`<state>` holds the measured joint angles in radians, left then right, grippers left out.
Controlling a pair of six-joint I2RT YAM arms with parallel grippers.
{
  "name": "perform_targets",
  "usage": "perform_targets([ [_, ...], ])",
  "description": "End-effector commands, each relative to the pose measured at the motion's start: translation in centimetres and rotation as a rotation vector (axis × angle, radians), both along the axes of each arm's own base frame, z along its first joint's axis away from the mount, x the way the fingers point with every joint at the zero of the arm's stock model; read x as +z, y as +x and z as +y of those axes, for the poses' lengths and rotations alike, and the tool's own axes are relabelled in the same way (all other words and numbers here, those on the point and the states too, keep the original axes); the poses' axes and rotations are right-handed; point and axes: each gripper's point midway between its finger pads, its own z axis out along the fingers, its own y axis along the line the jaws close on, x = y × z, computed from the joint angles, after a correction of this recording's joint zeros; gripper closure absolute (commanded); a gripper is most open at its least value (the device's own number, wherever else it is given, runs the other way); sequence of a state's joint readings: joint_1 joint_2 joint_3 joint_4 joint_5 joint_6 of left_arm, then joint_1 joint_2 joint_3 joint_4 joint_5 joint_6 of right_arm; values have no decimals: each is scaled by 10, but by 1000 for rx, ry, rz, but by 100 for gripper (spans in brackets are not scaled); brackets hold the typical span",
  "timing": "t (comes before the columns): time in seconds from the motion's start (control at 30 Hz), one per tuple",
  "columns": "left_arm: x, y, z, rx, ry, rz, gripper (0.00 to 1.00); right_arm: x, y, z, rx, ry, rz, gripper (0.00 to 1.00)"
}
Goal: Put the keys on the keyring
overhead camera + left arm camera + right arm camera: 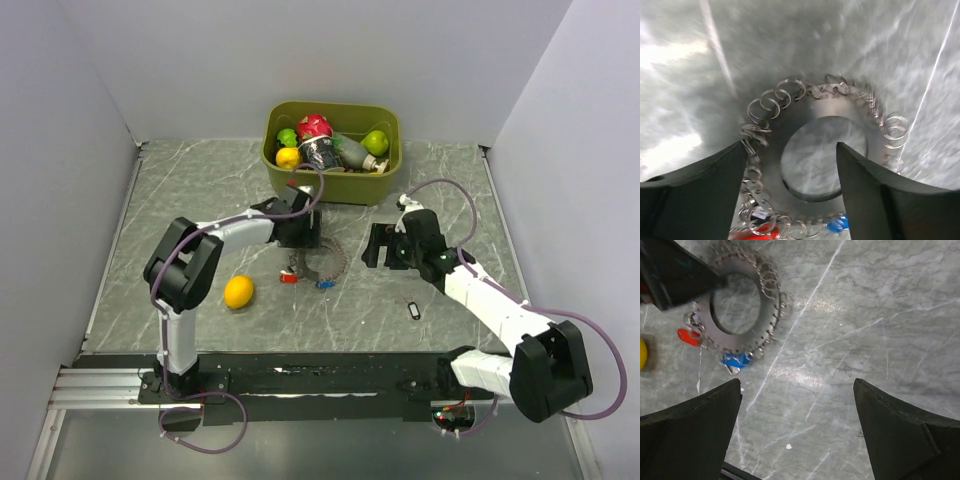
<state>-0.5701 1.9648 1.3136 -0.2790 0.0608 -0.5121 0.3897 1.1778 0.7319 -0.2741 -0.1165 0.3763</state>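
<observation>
Black fingers of the left gripper fill the left wrist view's bottom, released, straddling the hole of the keyring; red key and blue key sit at the bottom edge. Right wrist: right gripper gapes over the table, keyring upper left. Top view: keyring mid-frame by the left gripper, black key apart, lower right.

Dull grey metal keyring with shiny wire loops; glossy plastic-headed keys; smooth, glossy marble-look table.
</observation>
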Motion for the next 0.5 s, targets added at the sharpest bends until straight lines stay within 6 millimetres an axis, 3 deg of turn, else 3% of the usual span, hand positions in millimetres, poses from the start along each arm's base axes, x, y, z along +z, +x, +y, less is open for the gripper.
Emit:
perform_targets([
  [0.0, -8, -37, -8, -95, 45, 40, 27, 15, 1, -6, -3, -26, -60, 0],
  [0.03, 3, -42, -12, -112, 31, 19, 27, 15, 0, -6, -1, -27, -61, 0],
  [0.1, 8, -56, -12, -127, 40, 4, 27, 16, 0, -6, -1, -29, -63, 0],
  [0.13, 26, -56, -12, -125, 17, -32, 27, 16, 1, -5, 2, -27, -66, 0],
  [0.2, 41, -60, -12, -138, -17, -73, 25, 14, 1, -3, 13, -19, -61, 0],
  [0.23, 64, -60, -13, -141, -56, -126, 25, 14, 2, -2, 11, -17, -60, 0],
  [0.33, 98, -57, -5, -115, -77, -220, 19, 10, 4, 2, 24, -9, -44, 0],
  [0.47, 126, -53, 9, -68, -68, -292, 16, 5, 6, 7, 31, 6, -28, 0],
])
